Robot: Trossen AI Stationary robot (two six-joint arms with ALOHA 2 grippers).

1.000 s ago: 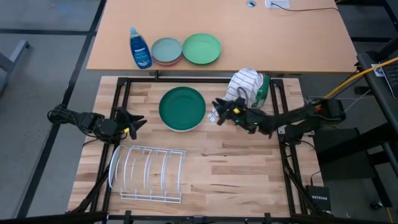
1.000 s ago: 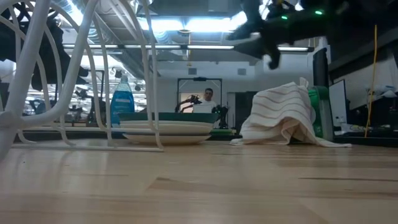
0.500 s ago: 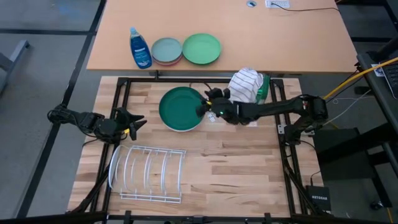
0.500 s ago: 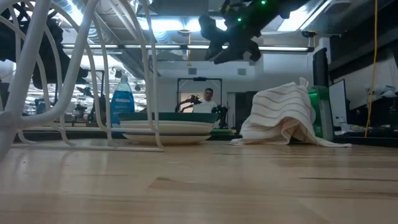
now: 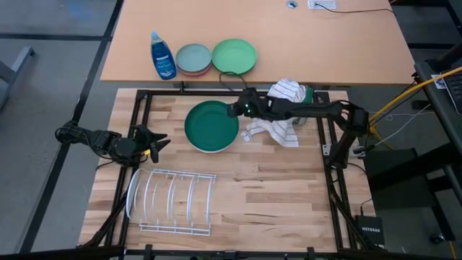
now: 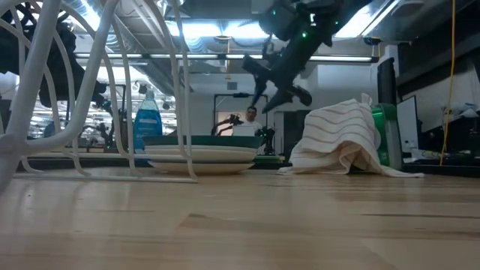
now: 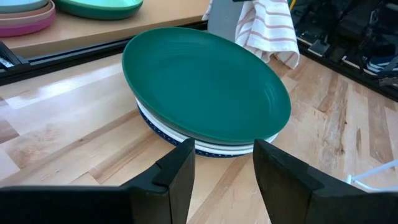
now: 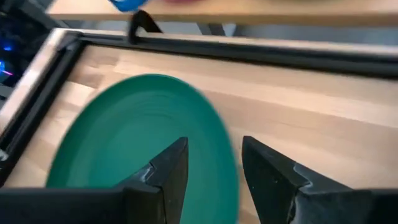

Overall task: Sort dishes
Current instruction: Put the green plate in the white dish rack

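A dark green plate (image 5: 211,124) tops a stack of white plates and a blue speckled one (image 7: 205,149) on the table's far middle; the stack rests flat on the wood. My right gripper (image 5: 235,110) is open above the stack's far right rim, its fingers well above the rim (image 8: 225,163) without touching. My left gripper (image 5: 160,141) is open at the table's left edge, facing the stack (image 7: 205,87).
A white wire dish rack (image 5: 172,201) stands at the near left. A striped towel (image 5: 283,101) lies over a green thing at the far right. On the desk beyond are a blue soap bottle (image 5: 162,56), a grey-blue plate over a pink one (image 5: 193,59) and a light green plate (image 5: 234,55).
My right gripper has gone toward the table's left and far edges, from beside the towel to above the stack's far right rim, and has come down a little. The plates have kept still.
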